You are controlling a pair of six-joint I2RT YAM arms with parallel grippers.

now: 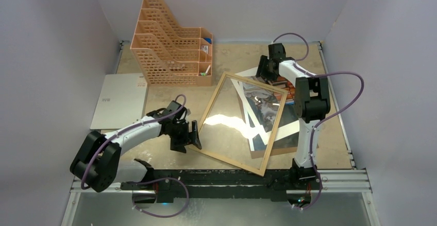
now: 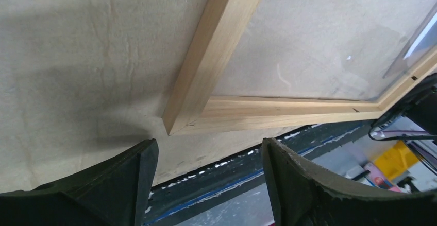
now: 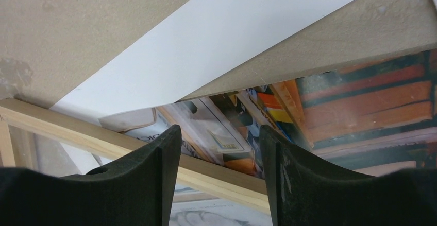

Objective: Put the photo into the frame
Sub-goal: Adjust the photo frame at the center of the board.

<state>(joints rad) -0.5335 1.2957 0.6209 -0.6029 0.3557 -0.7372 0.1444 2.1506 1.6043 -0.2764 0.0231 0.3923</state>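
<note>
The light-wood frame (image 1: 212,107) lies tilted on the table's middle, its glass glaring. The photo (image 1: 264,107), with cat and books, lies under it and shows through the glass; its white border sticks out at the right. My left gripper (image 1: 194,135) is open and empty just left of the frame's near left corner, which shows in the left wrist view (image 2: 206,66) ahead of the gripper (image 2: 208,170). My right gripper (image 1: 266,72) is open over the frame's far rail (image 3: 216,177); in the right wrist view (image 3: 219,159) the rail and the photo's books (image 3: 330,97) lie below the jaws.
An orange lattice organizer (image 1: 172,43) stands at the back left. A pale flat sheet (image 1: 121,100) lies at the left. A brown board (image 1: 282,150) pokes out under the photo at the near right; board and white sheet (image 3: 221,51) overlap near the right gripper. A black rail (image 1: 221,177) runs along the near edge.
</note>
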